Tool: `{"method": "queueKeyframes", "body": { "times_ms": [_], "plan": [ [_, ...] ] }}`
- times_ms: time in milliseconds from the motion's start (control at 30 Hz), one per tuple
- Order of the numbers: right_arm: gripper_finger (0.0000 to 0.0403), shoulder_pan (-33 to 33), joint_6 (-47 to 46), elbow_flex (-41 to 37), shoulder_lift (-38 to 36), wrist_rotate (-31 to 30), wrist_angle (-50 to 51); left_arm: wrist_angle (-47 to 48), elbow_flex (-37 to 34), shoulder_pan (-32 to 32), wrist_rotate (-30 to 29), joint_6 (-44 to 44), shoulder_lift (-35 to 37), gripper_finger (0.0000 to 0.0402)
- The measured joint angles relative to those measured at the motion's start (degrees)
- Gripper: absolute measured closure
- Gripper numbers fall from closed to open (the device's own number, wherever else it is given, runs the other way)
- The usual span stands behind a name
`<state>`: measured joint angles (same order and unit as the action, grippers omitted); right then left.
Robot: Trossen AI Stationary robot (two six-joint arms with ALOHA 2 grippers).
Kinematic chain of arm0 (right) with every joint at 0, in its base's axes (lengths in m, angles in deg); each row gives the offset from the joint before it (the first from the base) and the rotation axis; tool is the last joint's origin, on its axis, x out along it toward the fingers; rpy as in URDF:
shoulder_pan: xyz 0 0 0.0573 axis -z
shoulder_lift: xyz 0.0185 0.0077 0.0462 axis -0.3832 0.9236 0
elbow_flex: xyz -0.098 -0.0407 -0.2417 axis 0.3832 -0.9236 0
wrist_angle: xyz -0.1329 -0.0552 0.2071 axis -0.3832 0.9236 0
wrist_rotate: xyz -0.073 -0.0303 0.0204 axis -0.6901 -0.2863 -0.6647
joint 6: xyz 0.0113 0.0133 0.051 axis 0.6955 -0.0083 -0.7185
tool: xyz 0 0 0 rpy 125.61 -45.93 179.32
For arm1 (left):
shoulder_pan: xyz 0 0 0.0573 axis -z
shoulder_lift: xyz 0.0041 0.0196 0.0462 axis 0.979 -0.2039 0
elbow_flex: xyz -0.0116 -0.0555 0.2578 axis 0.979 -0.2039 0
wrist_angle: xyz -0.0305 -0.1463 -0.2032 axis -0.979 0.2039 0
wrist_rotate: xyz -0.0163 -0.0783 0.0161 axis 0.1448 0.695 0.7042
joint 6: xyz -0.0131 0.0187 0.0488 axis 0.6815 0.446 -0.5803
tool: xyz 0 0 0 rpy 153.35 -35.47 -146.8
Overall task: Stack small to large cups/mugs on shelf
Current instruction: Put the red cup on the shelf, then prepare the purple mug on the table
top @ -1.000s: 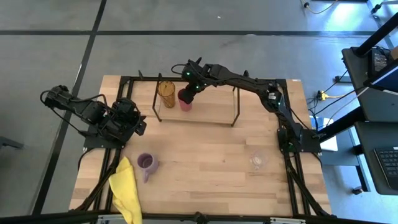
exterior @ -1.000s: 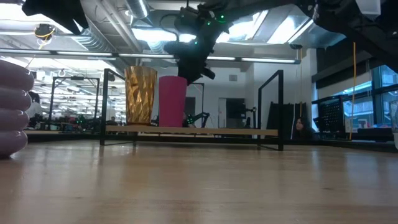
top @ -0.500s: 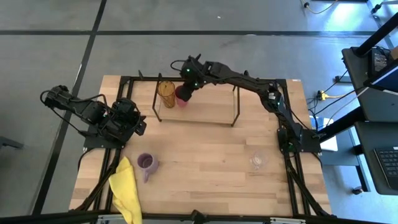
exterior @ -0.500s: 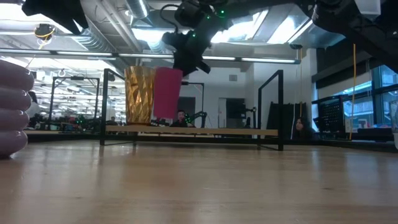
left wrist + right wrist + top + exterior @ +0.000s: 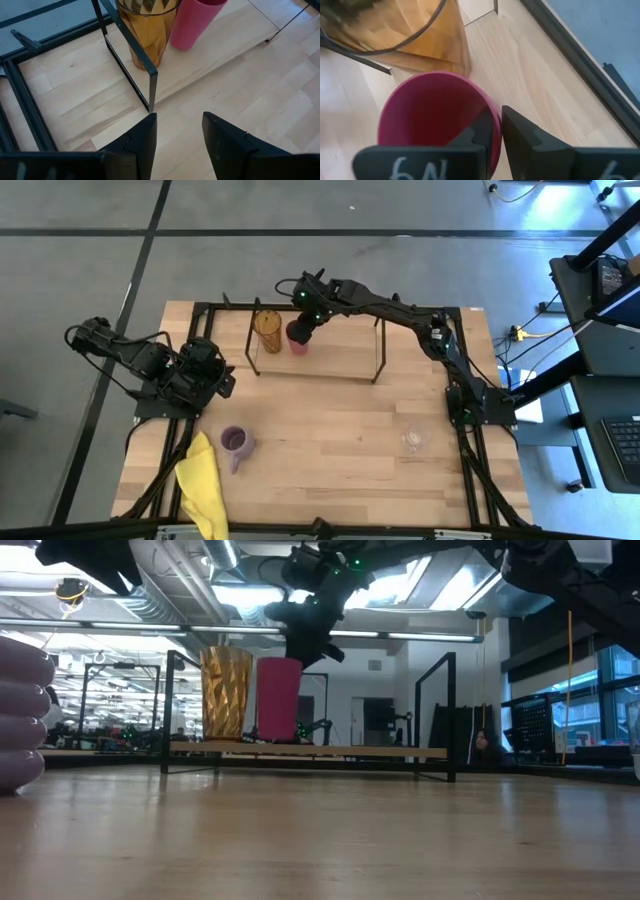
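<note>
The red cup (image 5: 297,341) stands upright on the shelf (image 5: 330,368), a wooden board in a black rod rack, just right of the amber tumbler (image 5: 267,328). My right gripper (image 5: 305,321) is above the cup and shut on its rim. In the low view the cup (image 5: 278,700) has its base down at the board (image 5: 340,751), level with the tumbler (image 5: 226,692). The purple mug (image 5: 236,442) and the clear glass (image 5: 413,440) stand on the table nearer the front. My left gripper (image 5: 177,135) is open at the table's left, pointing at the shelf's left end. My right gripper holds the red cup by its rim (image 5: 495,116), on the side away from the amber tumbler (image 5: 410,40). One finger is inside the cup and one outside. The fingers come from above, pointing down. The cup is upright with its base at the shelf board.
A yellow cloth (image 5: 203,485) lies at the table's near left corner beside the purple mug. A black frame (image 5: 470,430) runs around the table. The shelf board is bare right of the red cup.
Half a second ago my right gripper had lifted the red cup a little and tipped it, with its base swung toward the amber tumbler. It has now set it back upright at the board beside the tumbler, about where it stood a second ago.
</note>
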<state>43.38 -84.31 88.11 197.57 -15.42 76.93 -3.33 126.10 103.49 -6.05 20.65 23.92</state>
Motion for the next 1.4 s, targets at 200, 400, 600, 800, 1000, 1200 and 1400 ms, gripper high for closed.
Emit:
{"method": "queueKeyframes", "body": {
  "times_ms": [200, 400, 600, 800, 1000, 1200, 1400],
  "plan": [
    [0.0361, 0.0, 0.0, 0.0, 0.0, -0.1, 1.5, 0.0, 0.0, 0.0, 0.0, 0.0, 0.0, 0.0250],
    [0.0360, 0.0, 0.9, 0.0, 0.0, -1.4, 2.3, 0.0, 0.0, 0.0, 0.0, 0.0, 0.0, 0.0250],
    [0.0330, 0.0, 1.0, 0.0, 0.0, -1.4, 1.6, 0.0, 0.0, 0.0, 0.0, 0.0, 0.0, 0.0250],
    [0.0291, 0.0, 1.1, 0.0, 0.0, -1.8, 1.5, 0.0, 0.0, 0.0, 0.0, 0.0, 0.0, 0.0250],
    [0.0284, 0.0, 2.5, 0.9, 0.0, -3.0, 1.4, 0.0, 0.0, 0.0, 0.0, 0.0, 0.0, 0.0250],
    [0.0283, 0.0, 4.1, 2.1, -0.9, -4.5, 1.6, 0.0, 0.0, 0.0, 0.0, 0.0, 0.0, 0.0250],
    [0.0283, -2.5, 5.7, 2.1, -3.4, 6.7, -0.7, 0.0, 0.0, 0.0, 0.0, -1.3, 0.0, 0.0250]
  ]
}}
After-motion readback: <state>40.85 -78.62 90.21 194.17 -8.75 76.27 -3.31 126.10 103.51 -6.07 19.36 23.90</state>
